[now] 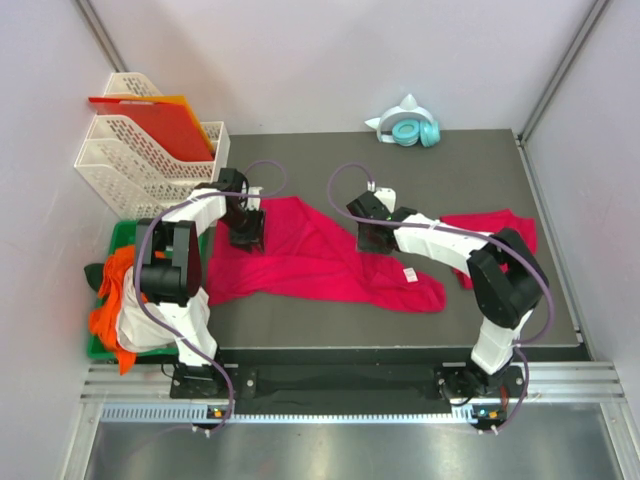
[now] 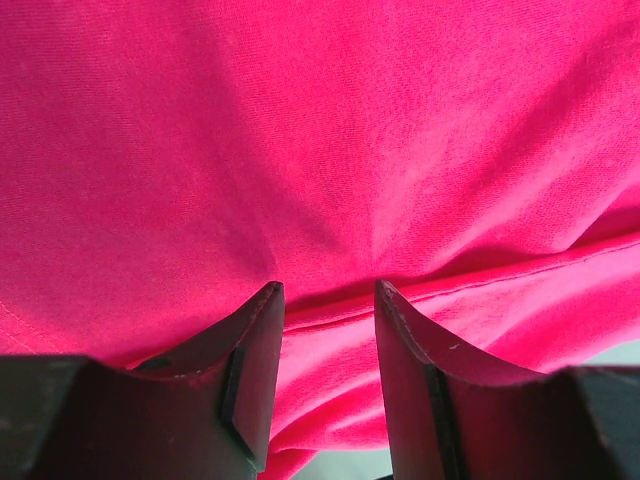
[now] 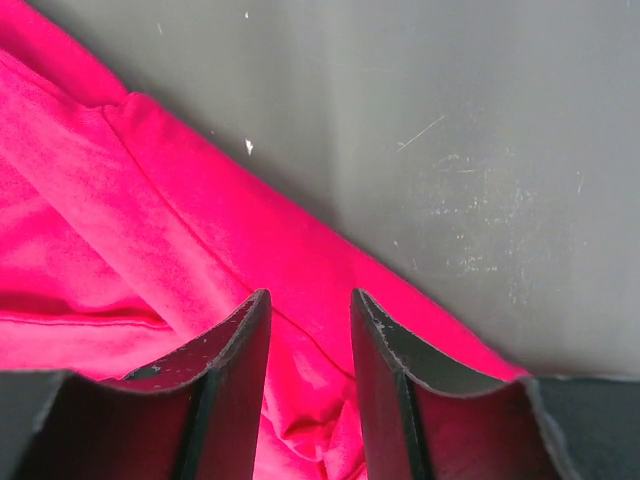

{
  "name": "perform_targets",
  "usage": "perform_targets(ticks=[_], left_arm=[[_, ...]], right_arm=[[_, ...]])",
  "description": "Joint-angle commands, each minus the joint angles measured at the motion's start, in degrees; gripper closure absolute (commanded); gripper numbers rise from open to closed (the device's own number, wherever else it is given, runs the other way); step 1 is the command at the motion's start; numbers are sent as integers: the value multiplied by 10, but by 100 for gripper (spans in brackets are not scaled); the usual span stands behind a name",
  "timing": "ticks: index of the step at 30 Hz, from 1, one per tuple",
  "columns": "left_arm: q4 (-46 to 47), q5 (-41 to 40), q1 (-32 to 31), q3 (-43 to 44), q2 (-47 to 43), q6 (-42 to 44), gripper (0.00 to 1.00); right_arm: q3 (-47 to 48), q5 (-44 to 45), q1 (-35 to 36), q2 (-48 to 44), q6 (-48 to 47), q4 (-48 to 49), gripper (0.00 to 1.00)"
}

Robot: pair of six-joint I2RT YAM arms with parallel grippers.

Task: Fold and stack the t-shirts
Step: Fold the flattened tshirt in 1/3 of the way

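White mesh trays (image 1: 130, 160) hold red sheets (image 1: 150, 118); teal headphones (image 1: 415, 131) lie far back.

top: overhead, whole table (image 1: 480, 160) | wrists: close, downward | shared: t-shirt (image 1: 310, 260)

Seeing crimson t-shirt (image 1: 310, 265) sprawling across table (image 1: 470, 160) ctr, L pincer (image 1: 248, 238) over its L part, R pincer (image 1: 372, 240) at its upper R edge. Noting 2nd t-shirt (image 1: 510, 226) bunching far R, teal headphones (image 1: 415, 131) at back, white trays (image 1: 140, 160) back-L.
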Motion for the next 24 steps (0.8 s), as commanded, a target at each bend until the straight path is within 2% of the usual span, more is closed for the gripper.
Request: perform_targets(ticks=[1,10,11,14,24], left_arm=[[-2,8,2,0,-25,9,54],[-4,6,1,-2,-24,14,54],[-3,6,1,-2,-23,14,54],[-3,6,1,-2,-23,15,54],[-2,10,1,0,-19,12,54]], right_arm=[[10,15,8,17,2,13,62],[20,-9,9,53,1,7,70],[19,-9,9,53,0,6,74],[12,-2,11,43,1,9,100],[20,78,52,0,-7,-5,100]])
